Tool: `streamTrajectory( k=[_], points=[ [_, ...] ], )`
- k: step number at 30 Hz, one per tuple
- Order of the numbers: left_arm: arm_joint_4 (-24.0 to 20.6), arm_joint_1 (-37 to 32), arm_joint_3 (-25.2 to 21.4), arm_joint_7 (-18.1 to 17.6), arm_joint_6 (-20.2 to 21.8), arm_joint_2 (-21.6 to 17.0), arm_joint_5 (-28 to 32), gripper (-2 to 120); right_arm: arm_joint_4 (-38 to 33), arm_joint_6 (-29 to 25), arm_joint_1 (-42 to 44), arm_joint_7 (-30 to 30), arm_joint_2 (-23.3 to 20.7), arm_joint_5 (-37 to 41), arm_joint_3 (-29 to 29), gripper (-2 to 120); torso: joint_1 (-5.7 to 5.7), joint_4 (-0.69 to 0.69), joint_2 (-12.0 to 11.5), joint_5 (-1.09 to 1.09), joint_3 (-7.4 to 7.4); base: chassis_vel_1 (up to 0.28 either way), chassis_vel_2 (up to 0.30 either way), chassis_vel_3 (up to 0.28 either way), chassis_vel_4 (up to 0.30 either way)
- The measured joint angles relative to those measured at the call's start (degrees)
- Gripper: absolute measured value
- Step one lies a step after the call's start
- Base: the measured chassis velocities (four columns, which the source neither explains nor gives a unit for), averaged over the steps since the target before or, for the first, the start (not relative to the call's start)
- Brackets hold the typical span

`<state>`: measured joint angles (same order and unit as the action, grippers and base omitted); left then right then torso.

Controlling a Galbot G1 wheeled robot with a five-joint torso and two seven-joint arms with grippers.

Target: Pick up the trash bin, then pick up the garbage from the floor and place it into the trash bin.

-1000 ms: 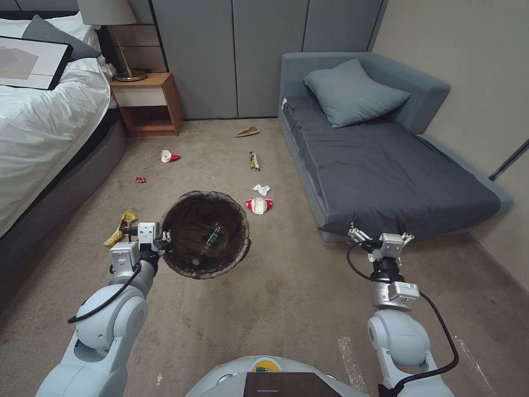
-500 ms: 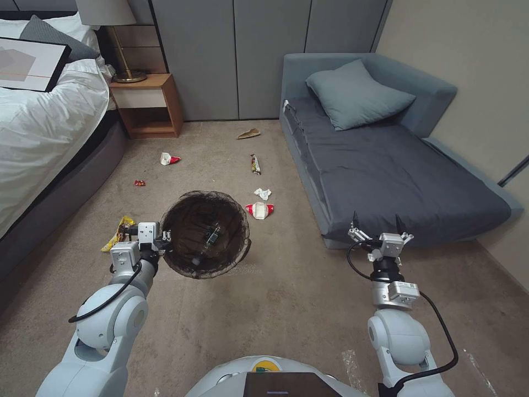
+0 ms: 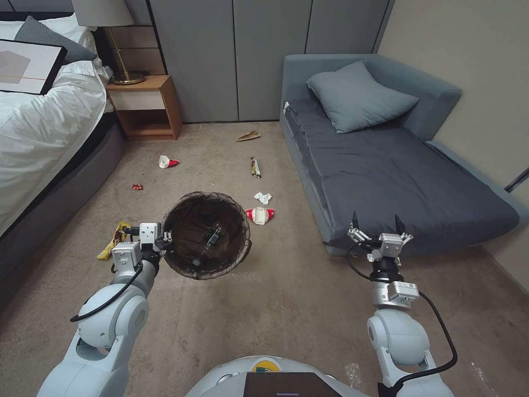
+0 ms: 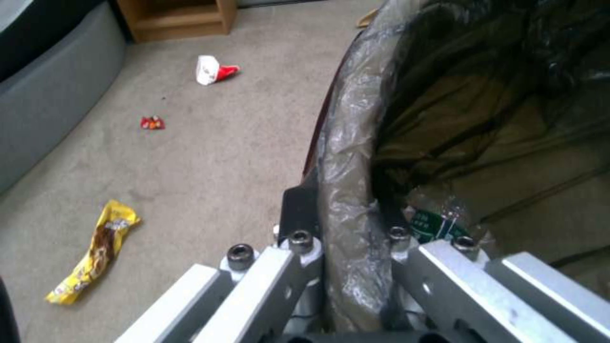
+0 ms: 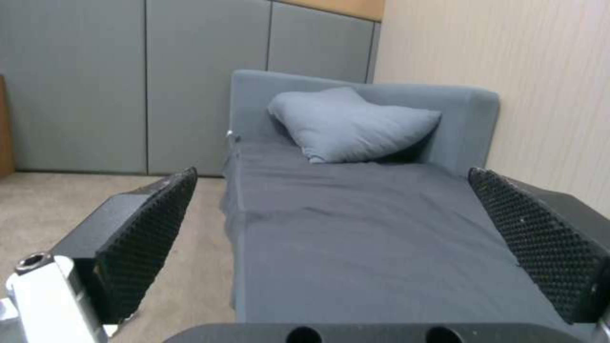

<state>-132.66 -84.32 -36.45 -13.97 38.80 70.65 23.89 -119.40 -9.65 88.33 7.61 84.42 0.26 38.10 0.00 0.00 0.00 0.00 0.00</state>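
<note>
My left gripper [image 3: 165, 239] is shut on the near-left rim of the trash bin [image 3: 206, 234], holding it off the carpet; its dark bag holds a clear bottle [image 3: 212, 237]. The left wrist view shows the bagged rim [image 4: 356, 157] pinched between the fingers and the bottle [image 4: 438, 224] inside. Garbage lies on the floor: a red-and-white cup [image 3: 259, 215] and a tissue [image 3: 263, 197] just beyond the bin, a snack wrapper [image 3: 255, 167], a tan scrap [image 3: 248, 135], another cup [image 3: 167, 162], a small red wrapper [image 3: 137, 187] and a yellow wrapper [image 3: 113, 240]. My right gripper [image 3: 376, 223] hangs open by the sofa's front edge, holding nothing.
A grey sofa [image 3: 397, 176] with a pillow [image 3: 358, 96] fills the right side. A white bed [image 3: 38, 121] and a wooden nightstand [image 3: 144, 105] stand on the left. Grey cabinet doors [image 3: 237, 55] close the far wall. Carpet [image 3: 286, 298] lies open between them.
The whole picture has shifted slightly, floor litter sliding down and left, so the camera has moved. Both arms keep their pose, and the bin stays in the left gripper.
</note>
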Motion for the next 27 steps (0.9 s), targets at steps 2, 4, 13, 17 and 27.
streamTrajectory(
  k=[2,4,13,17,27],
  points=[
    [0.02,0.0,0.02,0.01,-0.01,-0.09,0.0,3,0.0,0.0,0.0,0.0,-0.02,0.0,-0.04,100,0.0,0.0,0.0,0.0,0.0,-0.067,0.053,0.059,-0.063],
    [0.03,0.0,0.06,0.01,-0.02,-0.1,0.0,3,0.05,-0.01,-0.06,0.01,-0.06,0.0,-0.05,100,0.0,0.0,0.0,0.0,0.0,-0.067,0.055,0.067,-0.061],
    [0.16,-0.01,0.14,0.03,-0.05,-0.12,-0.04,3,0.1,0.0,-0.12,0.1,-0.1,-0.09,-0.13,100,0.0,0.01,0.0,0.0,0.0,-0.049,0.058,0.062,-0.06],
    [0.2,0.09,0.12,0.08,-0.05,-0.14,-0.04,3,0.1,0.04,-0.08,0.11,-0.1,-0.12,-0.1,100,0.0,0.0,0.0,0.0,0.0,-0.075,0.048,0.052,-0.057],
    [0.28,0.16,-0.12,0.23,-0.08,0.15,-0.08,3,0.05,0.12,0.03,-0.12,-0.11,-0.11,0.2,100,0.0,0.0,0.0,0.0,0.0,-0.057,0.049,0.054,-0.046]
  ],
)
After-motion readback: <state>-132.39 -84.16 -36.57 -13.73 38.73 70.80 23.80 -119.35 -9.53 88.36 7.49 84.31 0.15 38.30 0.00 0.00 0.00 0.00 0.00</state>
